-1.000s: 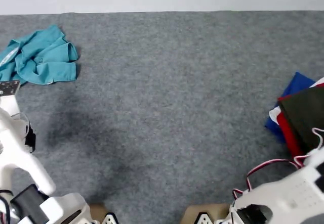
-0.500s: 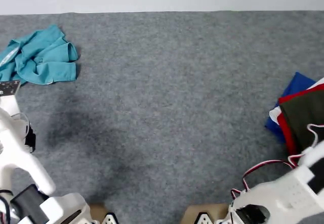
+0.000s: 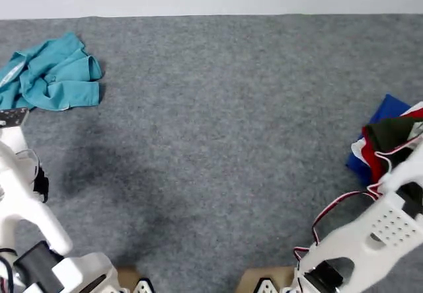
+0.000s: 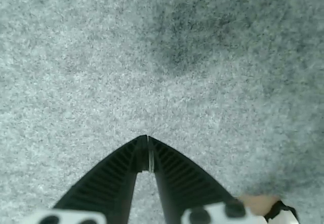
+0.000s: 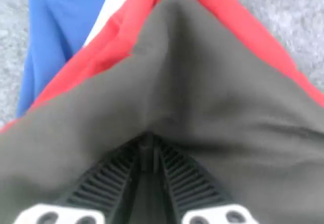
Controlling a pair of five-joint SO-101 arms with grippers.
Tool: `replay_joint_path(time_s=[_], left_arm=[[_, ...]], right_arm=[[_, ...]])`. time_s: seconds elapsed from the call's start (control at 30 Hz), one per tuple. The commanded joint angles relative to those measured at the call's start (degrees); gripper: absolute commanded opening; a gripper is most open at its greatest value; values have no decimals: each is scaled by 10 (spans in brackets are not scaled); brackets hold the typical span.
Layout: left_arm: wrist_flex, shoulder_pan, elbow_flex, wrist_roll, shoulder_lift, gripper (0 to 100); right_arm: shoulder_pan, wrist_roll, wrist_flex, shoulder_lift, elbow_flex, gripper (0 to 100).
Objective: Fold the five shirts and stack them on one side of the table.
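Over the last second the right arm has been swung up across the stack at the right edge of the table. The dark shirt on top has been drawn in and bunched, so less of it is seen than before. The left arm and the teal shirt have not been shifted.

The right gripper is closed, with a ridge of the dark shirt pinched between its jaws. The left gripper is closed on nothing and is held over bare grey mat.

4 shirts are stacked at the right: the blue shirt lowest, then the white shirt, the red shirt and the dark one on top. The 5th, the teal shirt, lies crumpled at the far left, well apart from them.

The cloth is judged light, limp and quick to sag. A single pinch mid-panel is likely to drag the layer into a peak and may pull the shirts beneath askew. The teal shirt would probably be better taken at a hem or shoulder edge, with 2 grippers spread apart.

The pinch itself is given by the right wrist view, along with the stepped edges of the red shirt, white shirt and blue shirt. The stack's place at the table edge and the unfolded teal shirt are given by the high view.
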Motion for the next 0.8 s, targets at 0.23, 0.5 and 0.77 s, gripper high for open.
replay_joint_path(time_s=[0.23, 0.5, 0.77], left_arm=[[22, 0, -18, -1, -24, 4], [41, 2, -18, 0, -25, 4], [62, 0, -45, 9, -25, 3]], right_arm=[[-21, 1, 73, -171, -35, 15], [-21, 2, 247, -305, -33, 15], [-17, 2, 444, -328, -14, 11]])
